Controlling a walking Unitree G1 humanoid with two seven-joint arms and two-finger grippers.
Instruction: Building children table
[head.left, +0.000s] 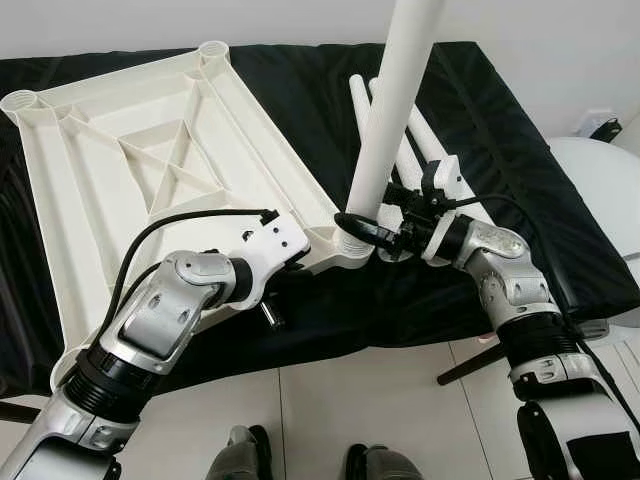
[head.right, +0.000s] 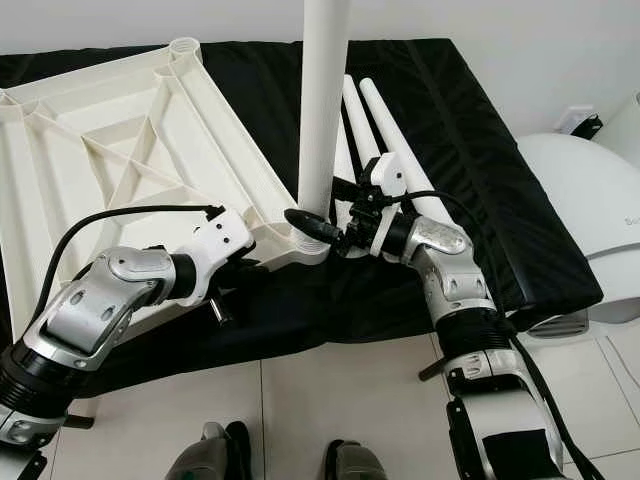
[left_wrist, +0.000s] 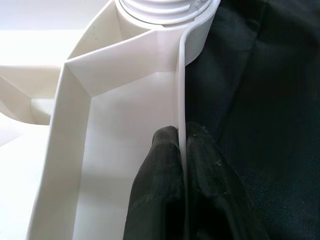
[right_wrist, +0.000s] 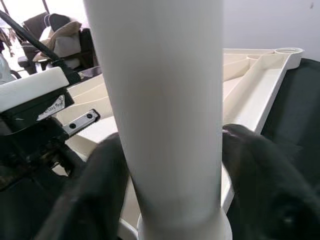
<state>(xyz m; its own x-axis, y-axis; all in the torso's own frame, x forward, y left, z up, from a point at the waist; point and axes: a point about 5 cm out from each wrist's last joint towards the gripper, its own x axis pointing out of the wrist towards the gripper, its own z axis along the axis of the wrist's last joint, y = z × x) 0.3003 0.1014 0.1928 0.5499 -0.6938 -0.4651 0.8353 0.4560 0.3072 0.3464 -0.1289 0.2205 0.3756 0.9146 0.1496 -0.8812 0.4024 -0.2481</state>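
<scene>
A white ribbed tabletop (head.left: 130, 150) lies upside down on a black mat. A white leg (head.left: 395, 110) stands upright in the tabletop's near corner socket (head.left: 350, 248). My right gripper (head.left: 372, 228) is shut on this leg just above the socket, its fingers (right_wrist: 105, 190) on either side of it. My left gripper (left_wrist: 181, 150) is shut on the tabletop's thin side wall (left_wrist: 181, 90) close to that corner. Loose white legs (head.right: 385, 135) lie side by side on the mat behind the right gripper.
The black mat (head.left: 480, 120) covers a low platform against a white wall. A white rounded object (head.right: 585, 190) stands at the right. Tiled floor (head.left: 370, 400) and my feet (head.left: 240, 455) lie below the mat's front edge.
</scene>
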